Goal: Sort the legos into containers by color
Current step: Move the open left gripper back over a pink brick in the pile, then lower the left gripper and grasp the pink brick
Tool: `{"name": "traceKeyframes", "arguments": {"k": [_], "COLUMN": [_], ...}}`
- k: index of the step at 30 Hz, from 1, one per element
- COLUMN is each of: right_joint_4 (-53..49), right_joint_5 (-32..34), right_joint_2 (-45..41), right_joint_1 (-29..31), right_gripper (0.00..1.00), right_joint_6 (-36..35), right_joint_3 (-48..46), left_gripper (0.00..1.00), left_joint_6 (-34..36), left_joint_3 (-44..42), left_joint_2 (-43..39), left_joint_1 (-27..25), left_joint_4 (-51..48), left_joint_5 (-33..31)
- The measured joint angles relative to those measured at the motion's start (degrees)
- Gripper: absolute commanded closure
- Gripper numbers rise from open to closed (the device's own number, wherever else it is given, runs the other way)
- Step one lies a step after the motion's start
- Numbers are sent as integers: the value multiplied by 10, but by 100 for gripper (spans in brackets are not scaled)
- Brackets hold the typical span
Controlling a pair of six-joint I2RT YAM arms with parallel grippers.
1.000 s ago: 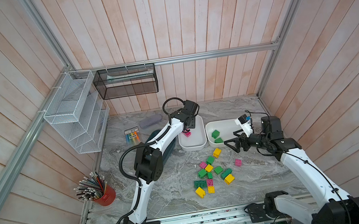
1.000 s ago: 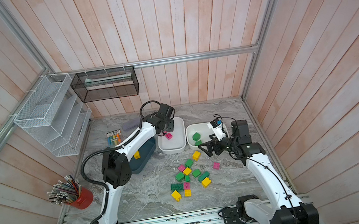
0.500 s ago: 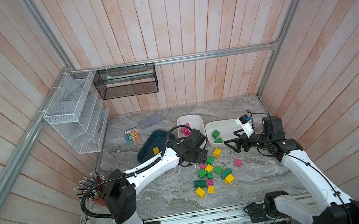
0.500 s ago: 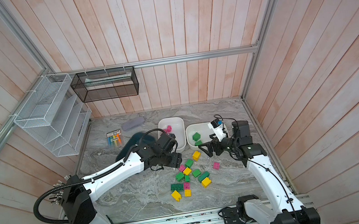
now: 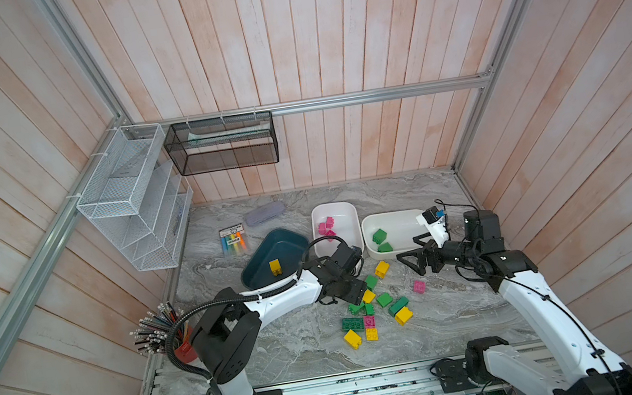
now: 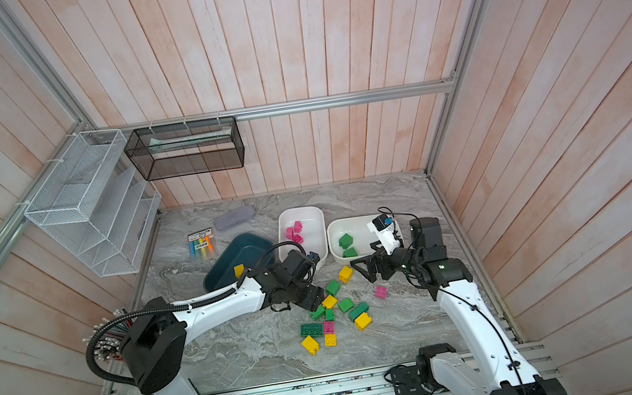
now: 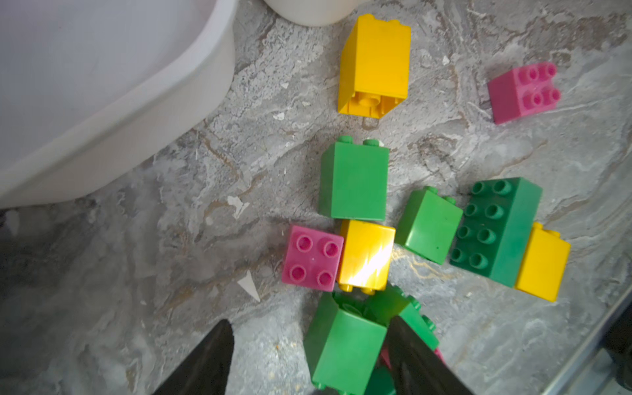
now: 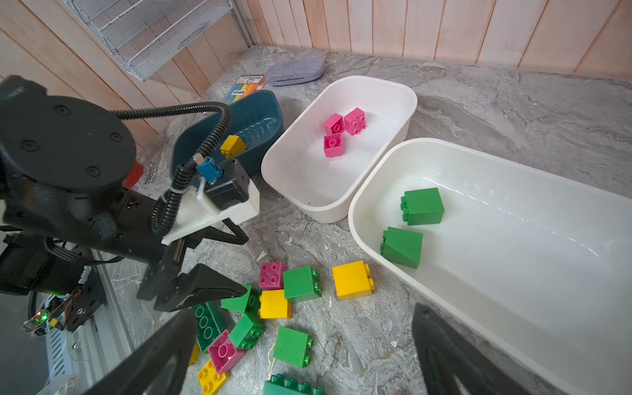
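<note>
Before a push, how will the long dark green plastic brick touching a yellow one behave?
This long dark green brick looks stiff, probably light. Lying on its side, it should slide, not roll. The touching yellow brick may shift too.

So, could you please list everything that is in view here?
Loose legos: about fourteen; yellow, green, pink; table centre.
Teal tub: one; leftmost; holds one yellow lego.
White tubs: two; middle holds three pink legos, right holds two green legos.
Marker pack: one; multicoloured; behind teal tub.
Case: one; greyish; at back.
Wall baskets: two; white wire, black mesh.
Pencil cup: one; red; front left.
Left arm, right arm: white and black; jaws open, left's among loose legos.
</note>
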Motion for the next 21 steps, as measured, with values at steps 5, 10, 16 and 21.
{"name": "traceKeyframes", "arguments": {"k": [5,10,16,21], "right_joint_4": [0,0,0,0], "right_joint_5": [2,2,2,2], "right_joint_2": [0,0,0,0], "right_joint_1": [0,0,0,0], "right_gripper": [2,2,2,2], "right_joint_6": [0,0,0,0], "right_joint_3": [0,0,0,0], "left_gripper": [29,31,37,42], "left_joint_6": [31,43,50,49], "left_joint_3": [10,11,12,16], "left_joint_2": [30,46,66,72], "left_joint_1": [8,10,10,10], "left_joint_4": [14,27,33,41], "left_joint_5": [7,10,6,-25]}}
